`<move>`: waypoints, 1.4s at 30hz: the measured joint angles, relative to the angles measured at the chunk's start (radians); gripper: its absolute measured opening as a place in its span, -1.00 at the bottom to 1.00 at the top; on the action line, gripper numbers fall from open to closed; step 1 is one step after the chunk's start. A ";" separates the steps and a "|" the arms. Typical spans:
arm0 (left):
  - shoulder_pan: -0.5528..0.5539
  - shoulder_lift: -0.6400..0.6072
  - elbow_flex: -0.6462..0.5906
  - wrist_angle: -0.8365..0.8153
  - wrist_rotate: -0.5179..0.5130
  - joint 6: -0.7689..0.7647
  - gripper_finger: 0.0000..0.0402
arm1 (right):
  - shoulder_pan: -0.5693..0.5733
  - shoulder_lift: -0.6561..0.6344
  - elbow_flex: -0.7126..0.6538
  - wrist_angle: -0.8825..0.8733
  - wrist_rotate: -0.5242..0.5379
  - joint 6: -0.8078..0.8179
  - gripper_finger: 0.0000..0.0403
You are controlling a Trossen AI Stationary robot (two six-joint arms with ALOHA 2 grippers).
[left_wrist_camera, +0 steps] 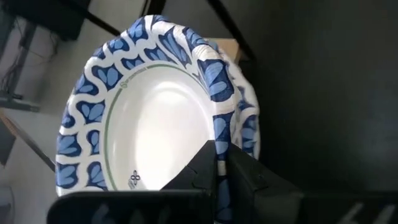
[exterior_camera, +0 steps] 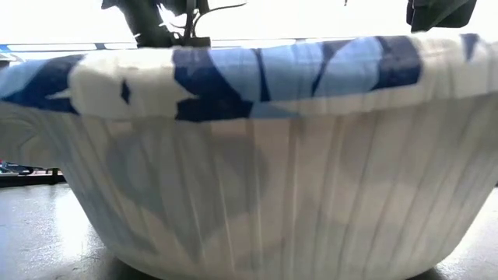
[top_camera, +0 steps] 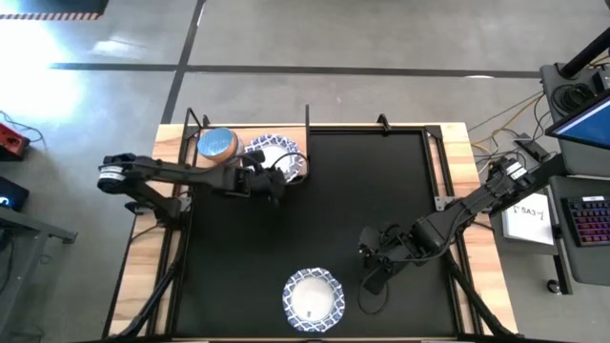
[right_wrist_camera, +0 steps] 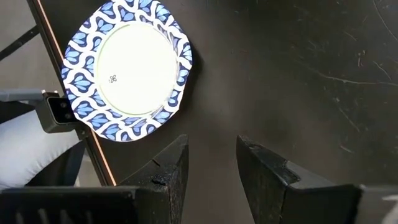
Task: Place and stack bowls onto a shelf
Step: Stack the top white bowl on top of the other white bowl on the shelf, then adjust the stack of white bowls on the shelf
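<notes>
A white bowl with a blue patterned rim (top_camera: 274, 155) is over the light-wood shelf (top_camera: 238, 131) at the table's far left, beside a blue bowl (top_camera: 216, 145) that stands on the shelf. My left gripper (top_camera: 271, 179) is shut on the white bowl's rim. A second patterned rim (left_wrist_camera: 247, 118) shows just beneath that bowl. Another white patterned bowl (top_camera: 312, 297) stands on its base on the black mat near the near edge and fills the low view (exterior_camera: 257, 155). My right gripper (top_camera: 375, 267) hovers open to its right, touching nothing. My left gripper pinches the white bowl's patterned rim (left_wrist_camera: 219, 134) on its near side, one finger (left_wrist_camera: 202, 168) inside the bowl and one (left_wrist_camera: 249, 177) outside. The fingers come slanting from the table's left and near side. Whether the bowl rests on the one beneath, I cannot tell.
The black mat (top_camera: 381, 191) covers most of the table. Thin black shelf posts (top_camera: 308, 116) stand along the far edge. A laptop and keyboard (top_camera: 591, 214) sit past the right edge. The right wrist view shows the near bowl (right_wrist_camera: 127, 68) beside the mat's edge.
</notes>
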 joint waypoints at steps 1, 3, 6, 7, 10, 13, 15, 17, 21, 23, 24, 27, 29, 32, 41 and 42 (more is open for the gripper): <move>0.012 0.001 0.000 -0.001 0.008 -0.001 -0.99 | 0.000 0.000 0.000 0.000 0.000 0.000 -0.39; 0.034 0.001 0.000 0.000 0.027 -0.004 -0.96 | 0.000 -0.001 0.000 0.000 0.000 0.000 -0.39; 0.059 0.001 0.000 0.007 0.050 -0.013 -0.85 | 0.000 -0.001 0.000 -0.001 0.000 -0.004 -0.39; 0.064 0.001 0.000 0.012 0.050 -0.014 -0.80 | 0.000 -0.001 0.000 -0.001 0.000 -0.008 -0.39; 0.071 0.001 0.000 0.027 0.056 -0.001 -0.64 | 0.000 -0.001 0.000 -0.001 0.000 -0.022 -0.39; 0.072 0.001 0.000 0.044 0.071 0.013 -0.48 | 0.000 -0.001 0.000 -0.001 0.000 -0.027 -0.39; 0.072 0.001 0.000 0.044 0.071 0.013 -0.38 | 0.000 -0.001 0.000 -0.001 0.000 -0.027 -0.39; 0.071 0.001 0.000 0.044 0.071 0.011 -0.28 | 0.000 -0.001 0.000 -0.001 0.000 -0.027 -0.39; 0.057 -0.002 0.012 0.036 0.128 0.000 -0.12 | 0.000 -0.001 0.000 -0.001 0.000 -0.027 -0.39; 0.046 -0.005 0.030 0.035 0.176 0.003 -0.07 | 0.000 -0.001 0.000 -0.001 0.000 -0.027 -0.39; 0.041 -0.008 0.040 0.033 0.204 0.004 -0.05 | 0.000 -0.001 0.000 -0.001 0.000 -0.027 -0.39; 0.023 -0.015 0.067 0.031 0.330 0.003 -0.03 | 0.000 -0.001 0.000 -0.002 0.000 -0.027 -0.39; 0.012 -0.016 0.069 0.031 0.433 -0.006 -0.02 | 0.000 -0.001 0.000 -0.002 0.000 -0.027 -0.39; -0.009 -0.016 0.030 0.031 0.497 -0.029 -0.02 | 0.002 -0.001 0.000 -0.002 0.000 -0.027 -0.39; -0.026 -0.015 -0.099 0.049 0.425 -0.058 -0.02 | 0.002 -0.001 0.000 -0.002 0.000 -0.073 -0.39; -0.025 -0.015 -0.109 0.058 0.395 -0.053 -0.02 | 0.002 -0.001 0.000 -0.002 0.000 -0.078 -0.39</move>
